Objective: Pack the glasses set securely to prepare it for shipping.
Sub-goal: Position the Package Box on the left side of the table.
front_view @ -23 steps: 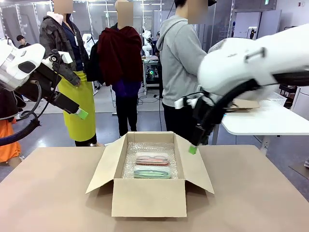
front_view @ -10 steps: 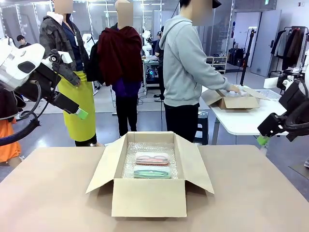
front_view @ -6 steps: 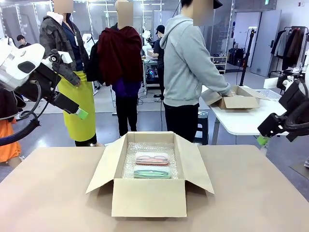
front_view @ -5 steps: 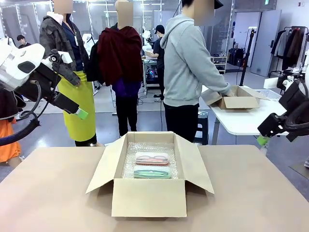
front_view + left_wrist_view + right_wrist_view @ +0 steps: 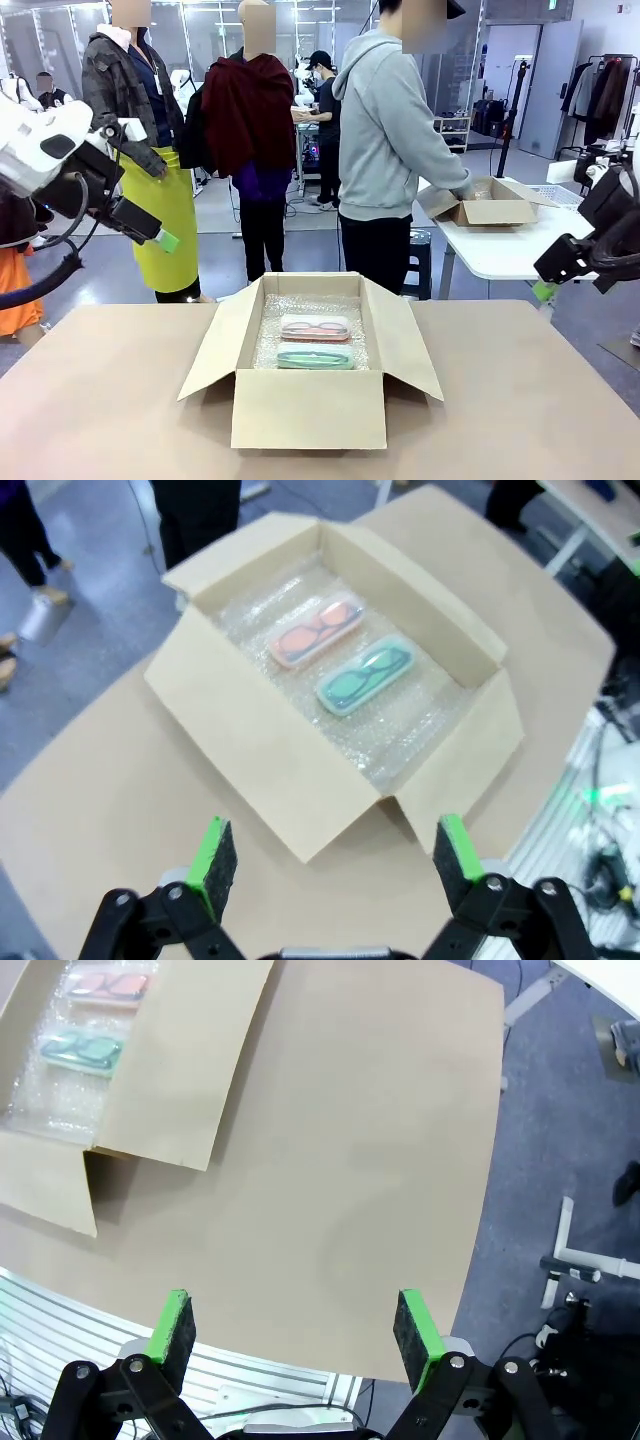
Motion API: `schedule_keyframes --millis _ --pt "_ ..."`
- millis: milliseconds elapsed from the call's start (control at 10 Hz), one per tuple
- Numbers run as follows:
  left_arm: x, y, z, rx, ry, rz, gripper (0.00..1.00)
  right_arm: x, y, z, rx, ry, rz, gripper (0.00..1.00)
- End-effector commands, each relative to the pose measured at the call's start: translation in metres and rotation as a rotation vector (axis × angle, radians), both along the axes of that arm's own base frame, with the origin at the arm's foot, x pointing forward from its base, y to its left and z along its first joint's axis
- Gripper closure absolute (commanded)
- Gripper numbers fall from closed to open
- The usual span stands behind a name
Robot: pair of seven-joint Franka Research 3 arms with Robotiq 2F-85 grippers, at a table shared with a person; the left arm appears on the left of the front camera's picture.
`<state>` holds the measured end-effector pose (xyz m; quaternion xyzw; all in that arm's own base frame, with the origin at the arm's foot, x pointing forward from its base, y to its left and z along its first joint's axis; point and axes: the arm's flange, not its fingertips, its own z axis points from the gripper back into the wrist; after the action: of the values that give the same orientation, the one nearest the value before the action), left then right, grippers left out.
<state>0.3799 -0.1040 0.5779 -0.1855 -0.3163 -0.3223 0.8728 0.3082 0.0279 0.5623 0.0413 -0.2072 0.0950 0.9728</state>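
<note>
An open cardboard box [image 5: 308, 405] stands mid-table, lined with bubble wrap. Inside lie two flat glasses cases: a pale pink one [image 5: 315, 327] farther back and a mint green one [image 5: 315, 357] nearer me. From above, the left wrist view shows the pink case [image 5: 316, 632] and the green case [image 5: 365, 673] side by side in the box [image 5: 270, 770]. The pink case [image 5: 108, 987] and the green case [image 5: 82, 1052] also show at the right wrist view's top left. My left gripper [image 5: 328, 848] hangs open high over the table's left side, its tip [image 5: 168, 240] empty. My right gripper [image 5: 292, 1325] is open over the table's right edge.
The box flaps [image 5: 410, 350] stand out to both sides. Across the table a person in a grey hoodie [image 5: 385, 130] handles another box [image 5: 485, 208] on a white side table. Other people stand behind. Bare tabletop [image 5: 340, 1160] lies right of the box.
The right arm swung away from the box's right flap out to the far right and has held there. The left arm has shifted slightly down in the last half second.
</note>
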Motion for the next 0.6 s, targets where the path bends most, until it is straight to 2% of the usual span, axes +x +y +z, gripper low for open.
schedule_keyframes --millis 0,100,200,400,500 --pt "0.044 0.033 -0.021 -0.108 0.139 0.106 0.00 -0.001 -0.001 0.000 -0.006 0.005 -0.001 0.00" --pt "0.057 0.050 -0.039 -0.154 0.195 0.131 0.00 -0.001 -0.001 0.000 -0.006 0.005 -0.001 0.00" --pt "0.067 0.069 -0.061 -0.188 0.214 0.181 0.00 -0.001 -0.001 0.000 -0.006 0.005 -0.001 0.00" --pt "0.086 0.096 -0.128 -0.295 0.359 0.277 0.00 -0.001 -0.001 0.000 -0.006 0.005 -0.001 0.00" --pt "0.093 0.100 -0.153 -0.344 0.409 0.273 0.00 -0.001 -0.001 0.000 -0.006 0.005 -0.001 0.00"
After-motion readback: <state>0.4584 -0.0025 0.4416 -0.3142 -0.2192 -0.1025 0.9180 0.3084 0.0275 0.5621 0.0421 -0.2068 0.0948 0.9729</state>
